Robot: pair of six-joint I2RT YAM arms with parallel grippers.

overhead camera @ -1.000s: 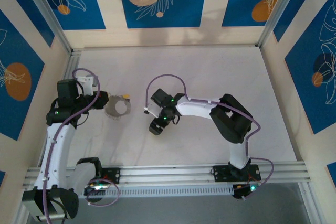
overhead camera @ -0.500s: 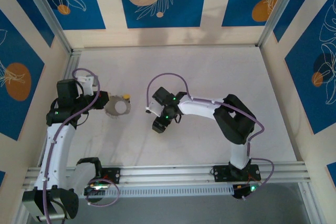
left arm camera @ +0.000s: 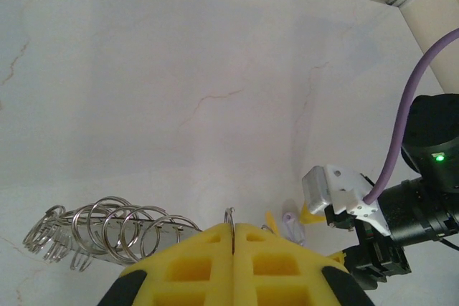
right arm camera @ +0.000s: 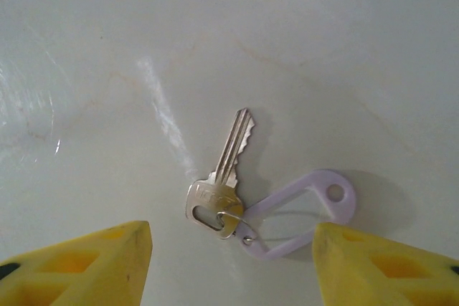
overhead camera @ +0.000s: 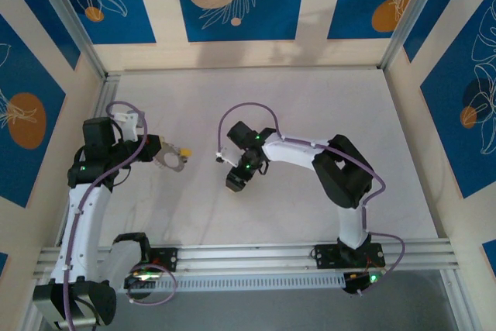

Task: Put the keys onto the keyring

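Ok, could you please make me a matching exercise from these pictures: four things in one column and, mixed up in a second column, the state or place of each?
Things:
1. key
2. lilac tag
3. keyring
4. right tool

States or places:
A. open, straddling the key
B. pinched in the shut left tool
C. silvery, lying flat on the table
D. joined to the key's head by a thin wire loop

Pairs: 1-C, 2-D, 3-B, 4-A.

Shiny metal key (right arm camera: 224,166), lilac plastic tag (right arm camera: 297,213), glossy tabletop (right arm camera: 107,48)
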